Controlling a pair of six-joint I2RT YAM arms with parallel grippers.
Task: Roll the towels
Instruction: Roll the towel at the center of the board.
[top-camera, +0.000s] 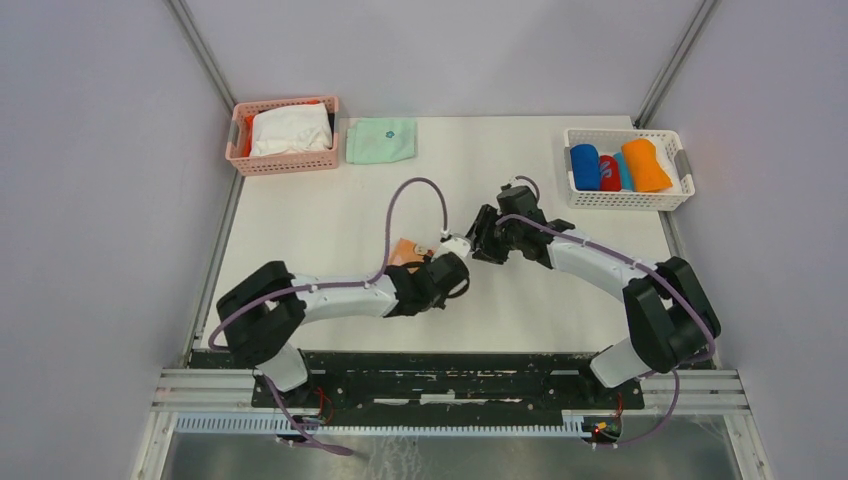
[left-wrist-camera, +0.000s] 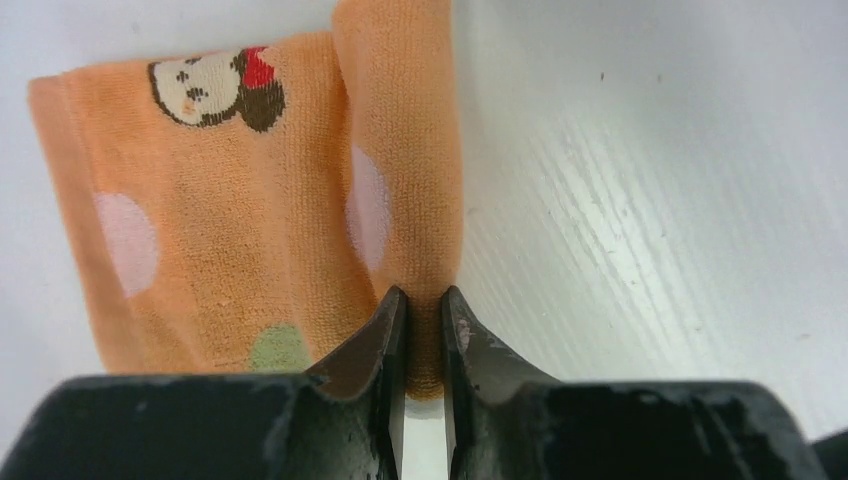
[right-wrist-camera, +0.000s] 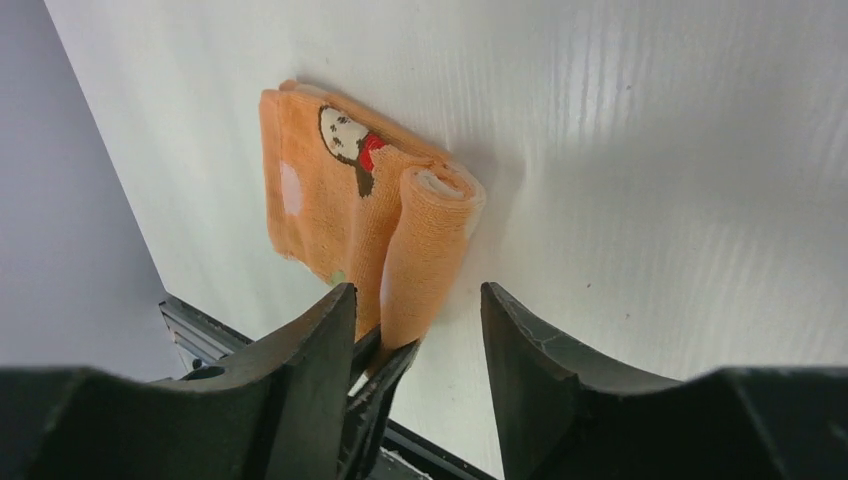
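Pinching the rolled edge of the peach dotted towel (left-wrist-camera: 220, 220), the left gripper (left-wrist-camera: 425, 300) is clamping its jaws tight on the cloth near the middle of the table (top-camera: 330, 220). The towel's flat part is lying left of the roll. The right gripper (right-wrist-camera: 418, 295) is hovering close to the roll, fingers spread apart, gripping nothing. The blue towel (top-camera: 585, 167) and orange towel (top-camera: 646, 165) are sitting rolled in the white basket (top-camera: 625, 200), far right.
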